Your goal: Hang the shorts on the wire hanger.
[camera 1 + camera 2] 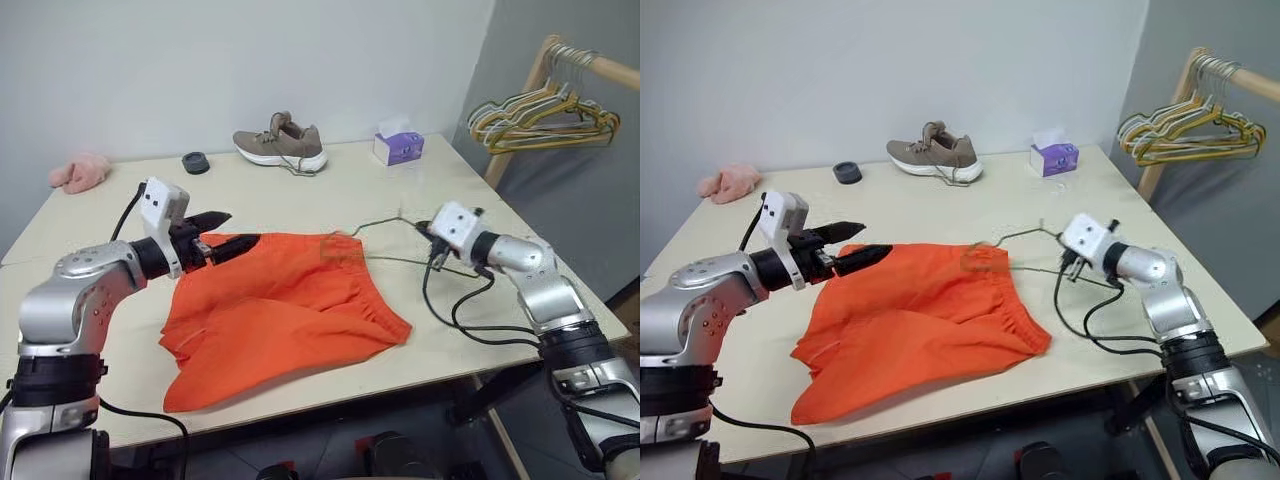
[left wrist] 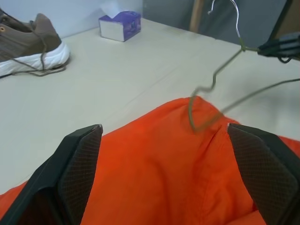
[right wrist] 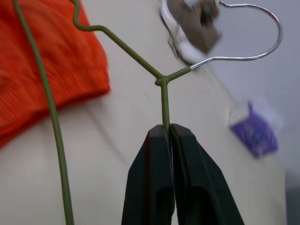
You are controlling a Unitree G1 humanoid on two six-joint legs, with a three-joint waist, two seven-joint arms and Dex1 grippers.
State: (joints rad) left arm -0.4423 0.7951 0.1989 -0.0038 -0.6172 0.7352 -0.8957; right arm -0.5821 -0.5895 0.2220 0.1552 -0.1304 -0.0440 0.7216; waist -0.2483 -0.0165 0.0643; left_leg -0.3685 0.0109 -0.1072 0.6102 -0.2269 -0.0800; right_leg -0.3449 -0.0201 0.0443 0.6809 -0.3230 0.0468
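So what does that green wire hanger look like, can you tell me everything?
The wire hanger is thin olive-green wire with a shiny silver hook on top. The right gripper is shut on one sloping shoulder wire near the neck, holding it up over the table. Its far corner reaches the waistband of the orange shorts.

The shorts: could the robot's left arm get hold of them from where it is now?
Probably yes. The left tool hangs open right over the left side of the shorts, with nothing between them; the wire hanger lies further along.

head pair high over table (image 1: 300, 190); wrist views close, low
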